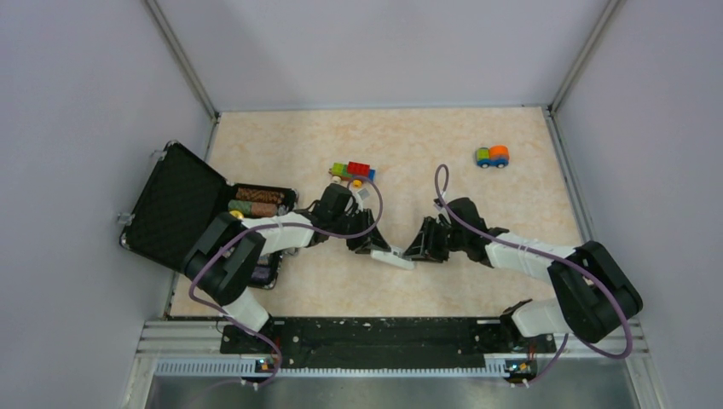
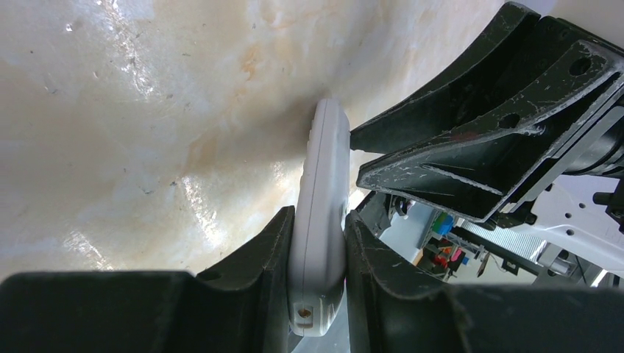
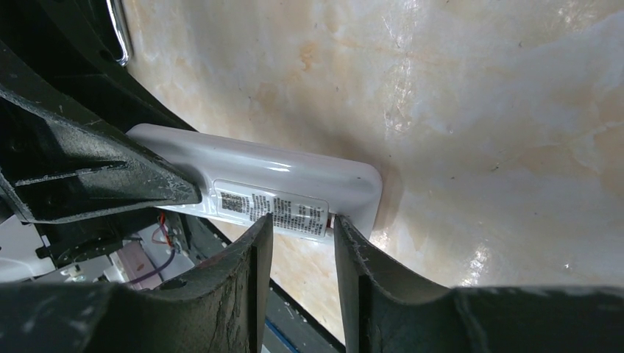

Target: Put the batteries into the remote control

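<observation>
The white remote control [image 1: 397, 258] lies low over the table between both grippers. My left gripper [image 1: 375, 244] is shut on one end of it; in the left wrist view the remote [image 2: 321, 213] stands edge-on, clamped between my fingers [image 2: 259, 265]. My right gripper [image 1: 421, 249] is at the remote's other end. In the right wrist view the remote's back [image 3: 294, 173] faces me with a printed label [image 3: 271, 205]. My right gripper [image 3: 303, 224] has its fingers a little apart, their tips at the remote's near edge, with nothing seen between them. The batteries are out of view.
An open black case [image 1: 175, 204] with rows of chips [image 1: 256, 202] sits at the left. A multicoloured brick toy [image 1: 354, 170] lies behind the left gripper. A small toy car [image 1: 492, 157] stands at the back right. Grey walls enclose the table.
</observation>
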Action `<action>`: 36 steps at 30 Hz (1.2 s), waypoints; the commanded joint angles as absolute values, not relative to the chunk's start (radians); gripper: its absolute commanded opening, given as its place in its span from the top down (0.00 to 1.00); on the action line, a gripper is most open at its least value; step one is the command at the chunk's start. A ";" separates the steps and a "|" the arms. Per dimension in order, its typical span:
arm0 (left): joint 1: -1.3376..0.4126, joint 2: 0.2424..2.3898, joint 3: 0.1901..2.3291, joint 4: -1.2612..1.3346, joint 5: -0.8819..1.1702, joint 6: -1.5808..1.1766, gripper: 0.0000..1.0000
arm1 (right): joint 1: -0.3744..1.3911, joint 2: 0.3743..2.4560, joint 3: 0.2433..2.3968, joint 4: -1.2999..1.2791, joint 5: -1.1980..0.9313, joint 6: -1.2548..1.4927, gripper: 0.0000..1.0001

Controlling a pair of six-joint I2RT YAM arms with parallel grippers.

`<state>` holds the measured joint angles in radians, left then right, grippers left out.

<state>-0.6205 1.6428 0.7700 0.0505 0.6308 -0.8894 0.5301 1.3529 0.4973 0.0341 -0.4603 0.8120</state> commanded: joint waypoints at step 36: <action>-0.626 1.697 0.746 -0.059 0.466 -0.870 1.00 | 0.638 1.332 0.673 -0.190 -0.291 0.832 0.57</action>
